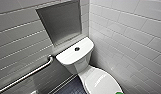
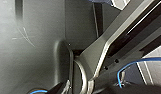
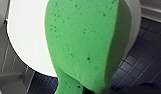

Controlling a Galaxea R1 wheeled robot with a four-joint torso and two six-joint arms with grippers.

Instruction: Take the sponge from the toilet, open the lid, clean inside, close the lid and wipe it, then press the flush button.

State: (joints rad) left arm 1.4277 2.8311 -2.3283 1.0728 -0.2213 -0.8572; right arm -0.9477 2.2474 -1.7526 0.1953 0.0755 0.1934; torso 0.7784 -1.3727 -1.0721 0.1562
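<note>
Two walls of long, pale grey-white tiles laid in staggered rows meet in a corner: the left wall [image 1: 18, 47] and the right wall [image 1: 131, 35]. A rectangular recessed niche [image 1: 59, 22], grey inside, is set into the left wall near the corner. Below it a metal grab bar [image 1: 28, 74] runs slantwise along the same wall, its upper end bent in toward the tiles. The floor [image 1: 71, 87] is dark blue. In the right wrist view its small square floor tiles [image 3: 143, 62] have paler grout and meet a pale skirting [image 3: 153, 11].
</note>
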